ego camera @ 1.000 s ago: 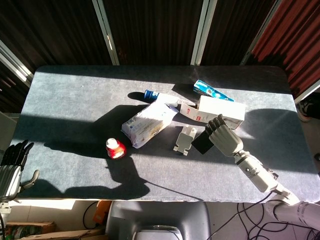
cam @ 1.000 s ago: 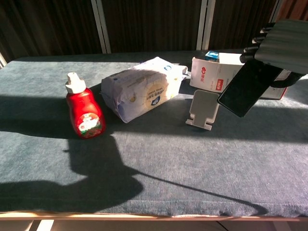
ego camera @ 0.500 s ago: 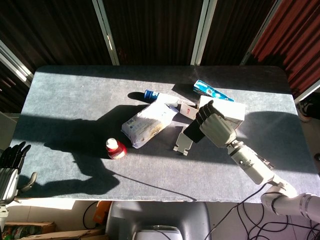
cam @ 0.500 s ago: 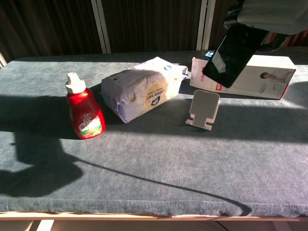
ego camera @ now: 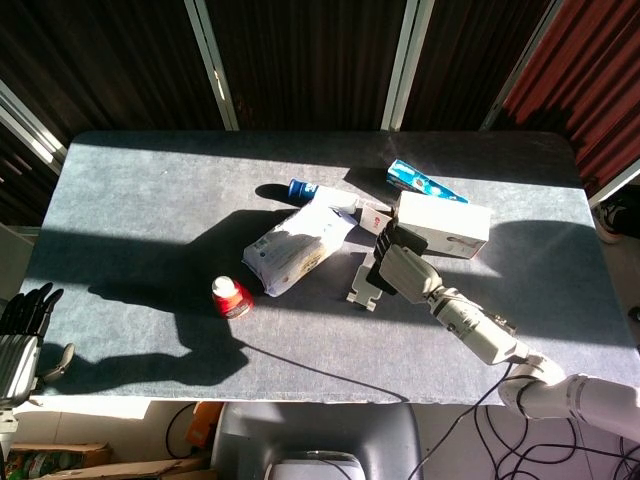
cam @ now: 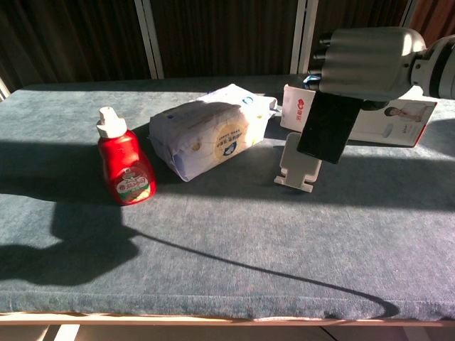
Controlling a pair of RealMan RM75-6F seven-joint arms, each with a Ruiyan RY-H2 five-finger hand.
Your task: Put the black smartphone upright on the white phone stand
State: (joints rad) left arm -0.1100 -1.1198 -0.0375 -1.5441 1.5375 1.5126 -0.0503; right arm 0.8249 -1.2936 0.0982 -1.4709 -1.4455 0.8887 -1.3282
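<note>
My right hand [cam: 364,62] [ego camera: 404,272] grips the black smartphone [cam: 325,130] by its top end. The phone hangs nearly upright, tilted a little, just above and in front of the white phone stand [cam: 293,168]. Its lower edge sits over the stand's upper right part and hides it. In the head view the stand [ego camera: 361,287] shows to the left of the hand, with the phone [ego camera: 378,262] partly showing under the hand. My left hand [ego camera: 22,335] hangs off the table's left front corner, fingers apart, holding nothing.
A red ketchup bottle [cam: 125,160] stands at the front left. A white wipes pack [cam: 211,131] lies beside the stand's left. A long white box [cam: 387,119] lies behind the stand, with a blue tube [ego camera: 425,182] and a blue-capped item [ego camera: 300,188] further back.
My right hand has carried the phone from right of the stand up and leftward, then lowered it over the stand and turned it closer to upright. The left hand stayed still.
</note>
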